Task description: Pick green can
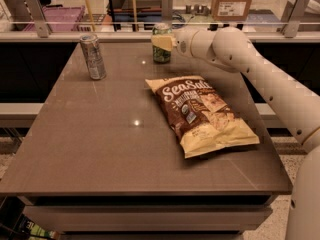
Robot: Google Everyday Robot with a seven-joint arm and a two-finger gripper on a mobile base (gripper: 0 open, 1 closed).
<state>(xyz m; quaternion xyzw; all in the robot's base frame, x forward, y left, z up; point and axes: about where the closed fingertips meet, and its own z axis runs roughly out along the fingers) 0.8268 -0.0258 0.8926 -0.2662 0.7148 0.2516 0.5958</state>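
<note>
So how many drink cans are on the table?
2. The green can stands at the far edge, with the end effector at it; the silver can stands near the far-left corner. No other shows.

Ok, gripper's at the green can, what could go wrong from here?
1. The green can stands close to the far edge of the table, so a nudge from the gripper at its side could tip it or push it off.
2. The chip bag lies near the arm; a low pull-back might snag it.
</note>
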